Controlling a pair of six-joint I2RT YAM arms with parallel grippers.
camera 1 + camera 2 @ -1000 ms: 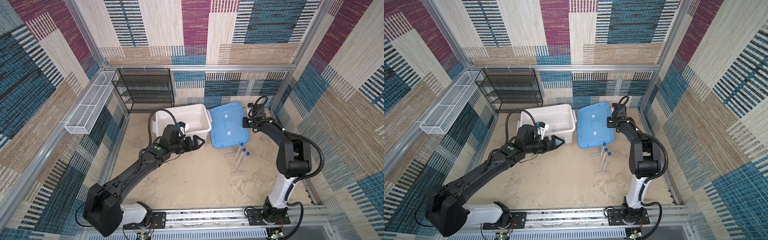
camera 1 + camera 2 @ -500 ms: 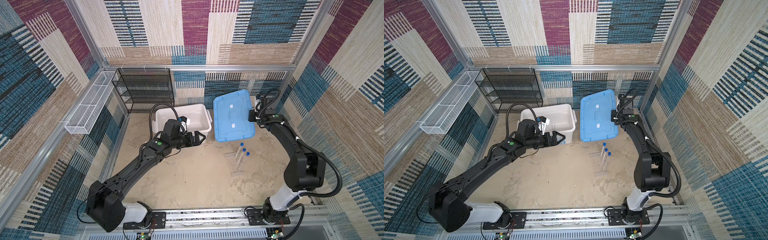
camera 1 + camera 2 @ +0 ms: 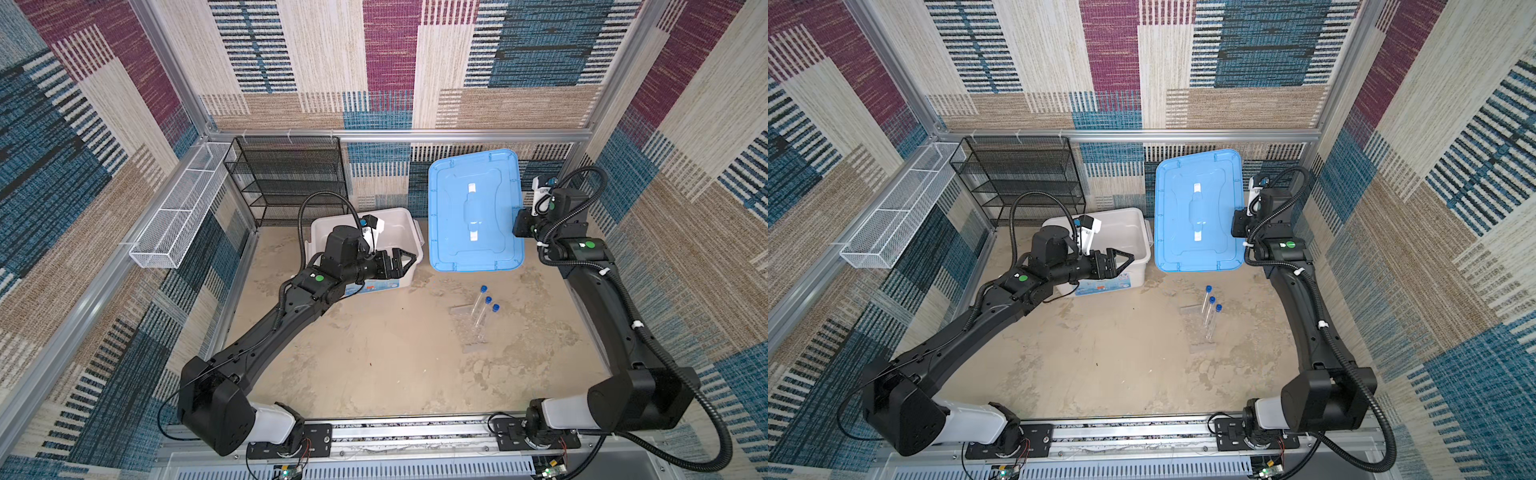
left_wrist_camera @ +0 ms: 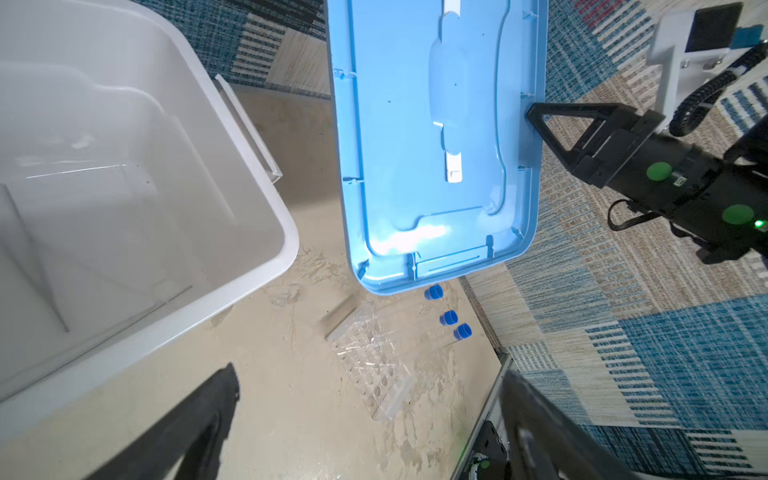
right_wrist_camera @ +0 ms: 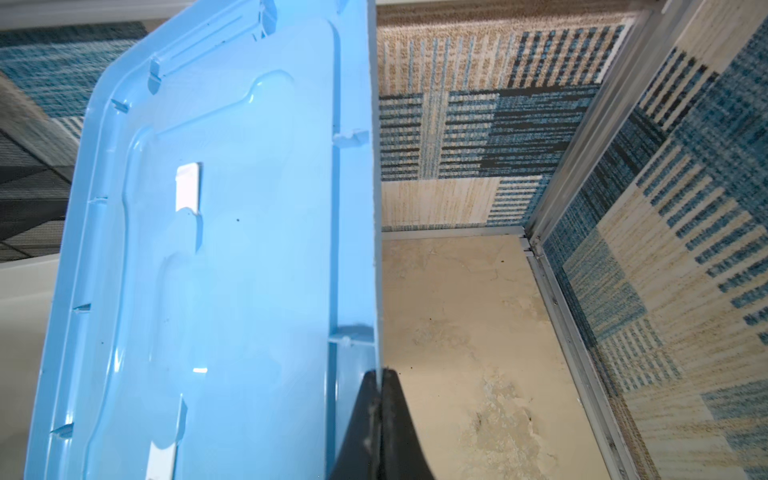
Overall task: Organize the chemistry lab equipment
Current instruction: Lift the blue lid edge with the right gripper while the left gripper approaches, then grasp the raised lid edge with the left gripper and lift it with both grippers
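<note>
Test tubes (image 3: 482,308), three with blue caps, lie side by side on the sandy surface right of centre, half across a clear tube rack (image 4: 374,365) that lies flat there. Neither arm is touching them.

What has changed is the light-blue lid (image 3: 473,208). A second ago it sat low and nearly flat beside the white box (image 3: 409,224). Now the right jaws, clamped tight on its long edge, have swung it up so that it stands steeply before the back wall. Its underside faces the cameras and its lower edge hangs clear of the surface just behind the tube caps. The left jaws, spread wide and empty, have risen by the near wall of the box and hover at its rim.

For the task this reads as the opening step nearly done. The box stands uncovered, and the wrist view shows mostly bare white walls and some clear panels I cannot identify. The lid is not yet set down, so the right arm is not free. The empty left jaws look the likelier to start on the tubes.
</note>
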